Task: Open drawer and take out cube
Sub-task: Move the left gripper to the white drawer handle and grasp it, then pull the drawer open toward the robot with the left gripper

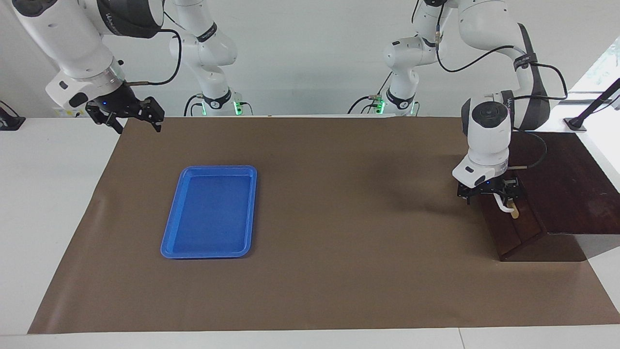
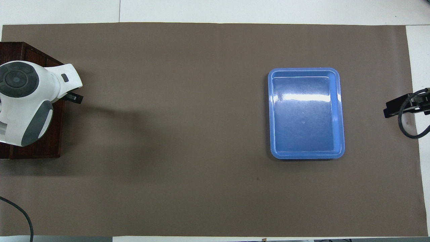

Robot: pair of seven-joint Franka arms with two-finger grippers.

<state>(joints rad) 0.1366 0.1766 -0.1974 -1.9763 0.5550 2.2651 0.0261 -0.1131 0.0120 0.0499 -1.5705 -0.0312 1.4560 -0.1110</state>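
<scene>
The left pincer is open at the closed drawer's white handle, while the right pincer waits, fingers spread, over the counter's edge.

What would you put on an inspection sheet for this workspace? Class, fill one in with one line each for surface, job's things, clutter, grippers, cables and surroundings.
Surface: brown mat on a white table.
Job's things: drawer shut, in the dark box at the left arm's end; cube not seen.
Clutter: blue tray, nothing in it, toward the right arm's end.
Grippers: left gripper at the white handle; right gripper open, waiting above the mat's edge.
Cables: black cables along both arms; one at the overhead view's lower corner.
Surroundings: white wall, black stands at the sides.
</scene>
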